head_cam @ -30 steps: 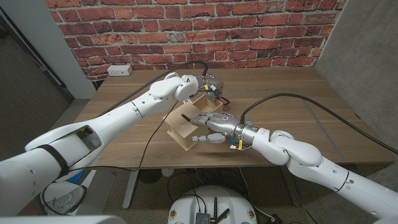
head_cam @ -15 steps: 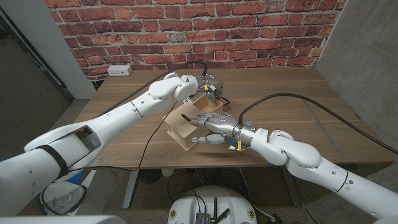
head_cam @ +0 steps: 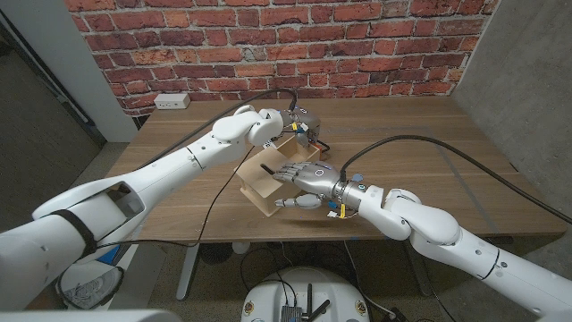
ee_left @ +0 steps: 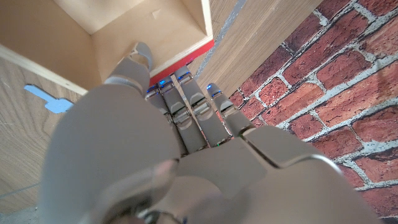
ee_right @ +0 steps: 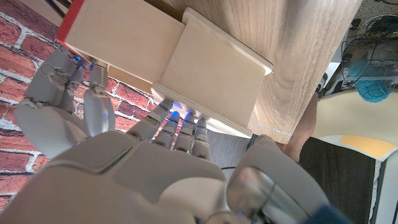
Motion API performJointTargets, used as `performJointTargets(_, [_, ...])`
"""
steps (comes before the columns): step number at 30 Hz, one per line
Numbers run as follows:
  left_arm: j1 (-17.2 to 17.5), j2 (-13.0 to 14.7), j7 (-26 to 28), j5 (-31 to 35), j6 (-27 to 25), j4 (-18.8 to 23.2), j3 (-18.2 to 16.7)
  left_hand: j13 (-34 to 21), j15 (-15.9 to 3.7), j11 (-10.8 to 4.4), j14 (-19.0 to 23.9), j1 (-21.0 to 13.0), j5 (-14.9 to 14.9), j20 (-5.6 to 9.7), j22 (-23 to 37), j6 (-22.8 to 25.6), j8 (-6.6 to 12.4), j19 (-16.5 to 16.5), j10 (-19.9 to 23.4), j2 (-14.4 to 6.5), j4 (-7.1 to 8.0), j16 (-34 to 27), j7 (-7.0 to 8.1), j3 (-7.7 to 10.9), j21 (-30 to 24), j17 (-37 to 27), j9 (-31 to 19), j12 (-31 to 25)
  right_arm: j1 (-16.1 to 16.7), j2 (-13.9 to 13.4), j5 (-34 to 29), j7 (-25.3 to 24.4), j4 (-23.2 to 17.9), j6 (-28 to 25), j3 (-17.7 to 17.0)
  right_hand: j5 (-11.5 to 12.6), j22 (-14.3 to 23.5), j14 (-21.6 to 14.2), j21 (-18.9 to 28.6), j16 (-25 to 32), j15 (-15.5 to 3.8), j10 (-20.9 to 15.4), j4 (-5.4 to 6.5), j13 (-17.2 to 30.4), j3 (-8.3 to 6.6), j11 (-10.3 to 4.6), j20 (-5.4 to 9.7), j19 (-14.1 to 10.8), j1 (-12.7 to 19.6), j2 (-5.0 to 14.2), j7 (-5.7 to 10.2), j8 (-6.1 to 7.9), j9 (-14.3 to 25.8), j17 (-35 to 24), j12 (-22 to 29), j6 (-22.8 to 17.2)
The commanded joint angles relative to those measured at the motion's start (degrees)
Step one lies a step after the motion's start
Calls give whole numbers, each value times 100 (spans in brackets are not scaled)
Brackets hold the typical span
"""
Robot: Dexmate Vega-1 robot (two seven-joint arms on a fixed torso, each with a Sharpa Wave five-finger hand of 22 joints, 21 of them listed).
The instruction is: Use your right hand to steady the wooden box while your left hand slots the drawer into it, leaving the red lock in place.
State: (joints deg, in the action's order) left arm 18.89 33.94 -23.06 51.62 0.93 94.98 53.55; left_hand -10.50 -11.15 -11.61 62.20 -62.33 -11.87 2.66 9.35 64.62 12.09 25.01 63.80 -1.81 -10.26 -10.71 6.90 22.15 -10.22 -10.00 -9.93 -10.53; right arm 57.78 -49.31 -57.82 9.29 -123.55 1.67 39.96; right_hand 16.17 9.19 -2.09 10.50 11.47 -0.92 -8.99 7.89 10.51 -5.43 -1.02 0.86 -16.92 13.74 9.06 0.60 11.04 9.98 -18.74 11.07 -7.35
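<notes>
The pale wooden box (head_cam: 259, 192) lies tilted near the table's front edge. My right hand (head_cam: 299, 176) holds it, fingers spread over its top and thumb at its near side. The open-topped drawer (head_cam: 288, 148) sticks out of the box's far end, partly inside. My left hand (head_cam: 299, 123) grips the drawer's far end wall, thumb inside and fingers (ee_left: 186, 93) over the red lock (ee_left: 183, 56). In the right wrist view the wider box (ee_right: 211, 74) takes the narrower drawer (ee_right: 124, 37). The red lock (ee_right: 71, 20) is at its end beside my left hand (ee_right: 56, 106).
A white power outlet (head_cam: 172, 100) sits at the table's far left by the brick wall. Black cables (head_cam: 420, 143) run over the table from both wrists. A blue tape mark (ee_left: 53, 99) lies on the table beside the drawer. The table's front edge (head_cam: 232, 240) is close to the box.
My right hand has crept slightly toward picture left on the box. The box, the drawer and my left hand look unmoved.
</notes>
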Motion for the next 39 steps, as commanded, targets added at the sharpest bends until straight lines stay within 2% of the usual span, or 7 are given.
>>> performJointTargets(1, [54, 51, -2, -13, 12, 77, -51, -11, -283, 6, 59, -223, -40, 875, 16, 109, 30, 26, 76, -270, 35, -31, -65, 7, -30, -28, -94, -22, 41, 20, -147, 106, -65, 4, 3, 38, 34, -68, 21, 42, 4, -45, 37, 34, 4, 7, 10, -57, 33, 53, 7, 33, 35, -14, 25, -46])
performJointTargets(26, [59, 143, -362, -270, 296, 221, -99, -11, -283, 7, 57, -224, -39, 875, 17, 100, 27, 31, 79, -270, 35, -29, -49, 3, -32, -27, -94, -23, 154, -11, -260, 99, -101, -49, -41, 38, 34, -68, 21, 42, 4, -45, 37, 34, 4, 7, 10, -57, 33, 53, 7, 33, 35, -14, 25, -46])
performJointTargets(39, [221, 217, -440, -164, 86, 431, -195, -10, -284, 5, 58, -228, -39, 876, 17, 102, 29, 33, 68, -270, 34, -30, -51, 2, -32, -27, -94, -18, 157, -6, -287, 112, -105, -45, -53, 38, 34, -68, 21, 42, 4, -45, 37, 34, 4, 7, 10, -57, 33, 53, 7, 33, 35, -14, 25, -46])
